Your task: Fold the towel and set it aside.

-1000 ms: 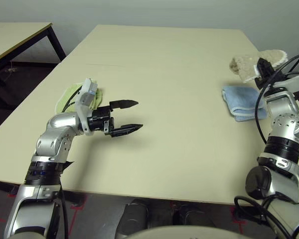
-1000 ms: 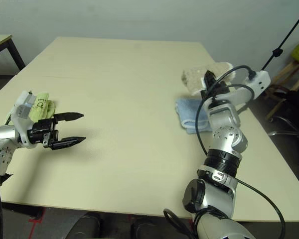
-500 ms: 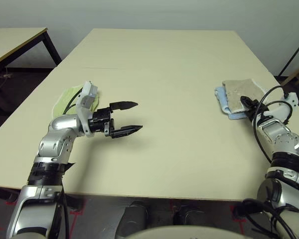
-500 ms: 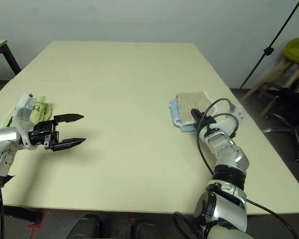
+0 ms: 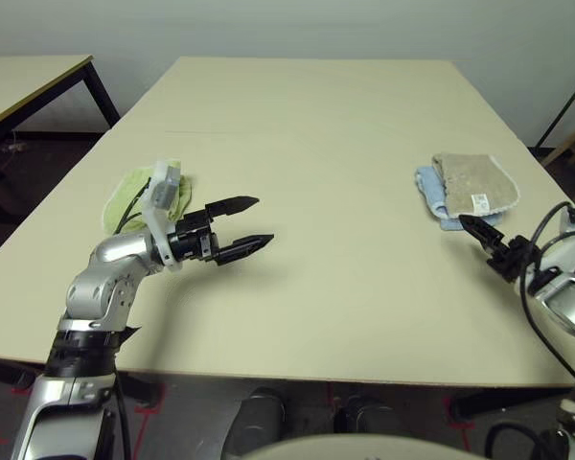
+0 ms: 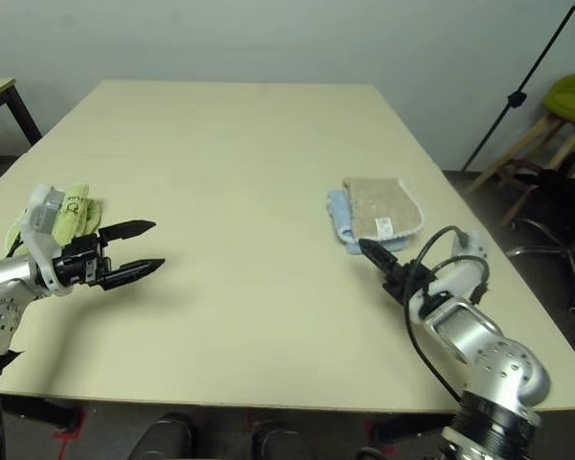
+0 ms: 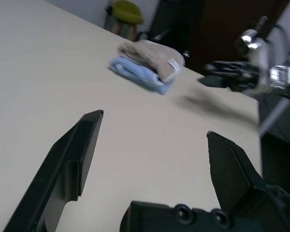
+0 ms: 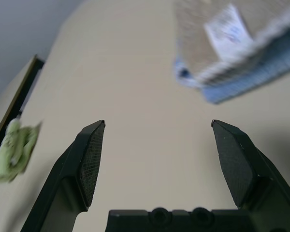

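The beige towel [image 5: 470,180] lies folded at the table's right side, stacked on a light blue folded towel [image 5: 427,191], with its white care tag [image 5: 479,201] on top. My right gripper [image 5: 475,236] hovers open just in front of the stack, apart from it and holding nothing. From the right wrist, the towel [image 8: 208,43] lies beyond the spread fingers [image 8: 90,157]. My left gripper [image 5: 264,219] is open over bare table left of centre, far from the towel. The left wrist view looks across at the towel [image 7: 147,52] and the right gripper [image 7: 227,77].
A lime green folded towel [image 5: 134,188] lies near the table's left edge, behind my left wrist. A second table [image 5: 24,81] stands off to the far left. A stool and a stand [image 6: 565,105] are beyond the right edge. The table's middle [image 5: 345,163] is bare.
My right gripper laid the beige towel on the light blue one, let go and drew back toward me. The left gripper has barely moved.
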Controlling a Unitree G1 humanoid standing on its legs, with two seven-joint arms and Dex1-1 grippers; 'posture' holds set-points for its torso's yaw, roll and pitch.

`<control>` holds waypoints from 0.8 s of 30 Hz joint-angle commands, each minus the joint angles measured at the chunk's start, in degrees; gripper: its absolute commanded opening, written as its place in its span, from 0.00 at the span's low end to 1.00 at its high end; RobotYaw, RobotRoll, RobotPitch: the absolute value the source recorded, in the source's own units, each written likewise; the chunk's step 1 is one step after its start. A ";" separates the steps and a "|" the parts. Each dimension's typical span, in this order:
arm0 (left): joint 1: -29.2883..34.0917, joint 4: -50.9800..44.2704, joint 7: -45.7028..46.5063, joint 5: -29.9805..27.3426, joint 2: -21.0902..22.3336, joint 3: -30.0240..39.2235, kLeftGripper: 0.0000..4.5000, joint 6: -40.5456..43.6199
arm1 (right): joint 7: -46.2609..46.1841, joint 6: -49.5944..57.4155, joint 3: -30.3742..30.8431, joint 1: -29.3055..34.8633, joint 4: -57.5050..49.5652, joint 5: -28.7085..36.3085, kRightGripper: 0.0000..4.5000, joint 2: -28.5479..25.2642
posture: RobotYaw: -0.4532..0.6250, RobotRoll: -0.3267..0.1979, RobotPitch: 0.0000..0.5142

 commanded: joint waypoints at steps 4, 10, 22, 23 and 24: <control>-0.81 3.49 11.61 4.44 -2.83 3.81 1.00 -3.93 | 4.23 -14.04 3.52 -1.94 -3.52 -10.21 0.98 -2.90 | 0.47 0.62 0.11; -2.18 10.51 26.52 10.88 -7.56 8.11 1.00 -12.50 | 3.59 -38.58 4.21 -2.70 1.47 -26.58 0.98 2.66 | 0.47 0.62 0.11; -1.10 24.05 43.52 20.70 -9.84 12.70 1.00 -31.74 | -1.66 -56.97 9.06 -0.33 11.64 -41.43 0.98 11.69 | 0.48 0.62 0.13; -1.39 24.39 43.76 20.65 -9.75 12.82 1.00 -32.28 | -1.80 -57.60 9.39 -0.51 12.27 -41.85 0.98 12.07 | 0.48 0.62 0.14; -1.64 24.77 43.96 20.96 -9.46 12.72 1.00 -32.90 | -1.88 -57.97 9.85 -0.74 12.80 -42.13 0.98 12.40 | 0.48 0.62 0.15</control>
